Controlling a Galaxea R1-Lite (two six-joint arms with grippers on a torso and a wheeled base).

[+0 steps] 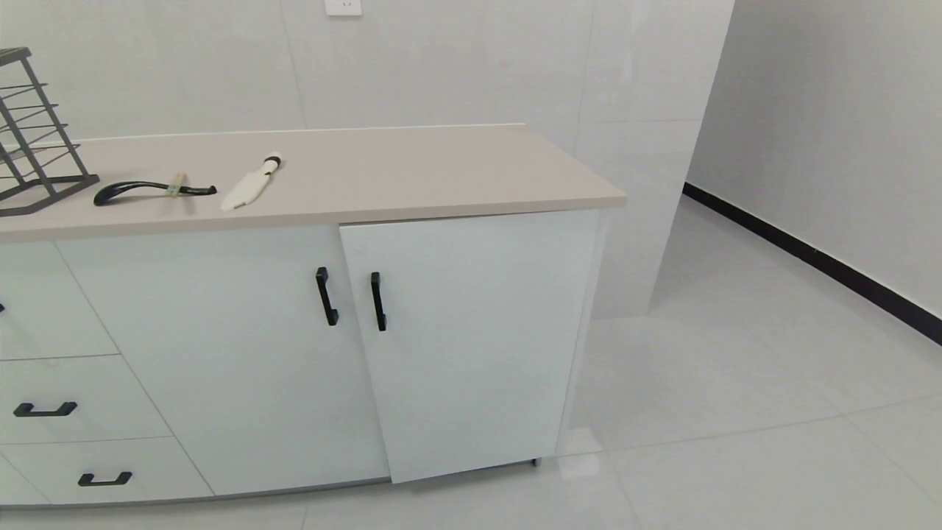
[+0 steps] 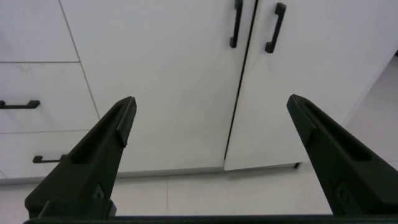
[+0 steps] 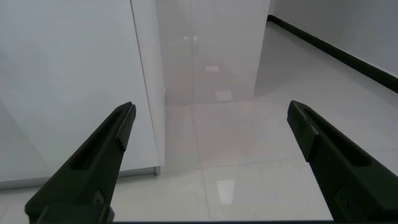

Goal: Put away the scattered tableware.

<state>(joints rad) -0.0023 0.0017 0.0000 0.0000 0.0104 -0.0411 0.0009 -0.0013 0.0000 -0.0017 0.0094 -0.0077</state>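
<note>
Black wire rack [image 1: 33, 140] on counter [image 1: 412, 169] | black spoon [image 1: 147, 188], white knife [image 1: 249, 185] beside it (outside) | left pincer [image 2: 211, 109], right pincer [image 3: 211, 115] gaping, empty

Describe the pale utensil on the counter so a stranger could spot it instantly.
Start at the beige countertop. Right of the dark wire rack lie two utensils. It is the cream blade-shaped utensil, farther from the rack than the black spoon.

On your beige table [image 1: 412, 173] a black curved-handled spoon [image 1: 151, 191] lies just beside a white sheathed knife [image 1: 250, 182], near a black wire rack [image 1: 33, 132].
</note>
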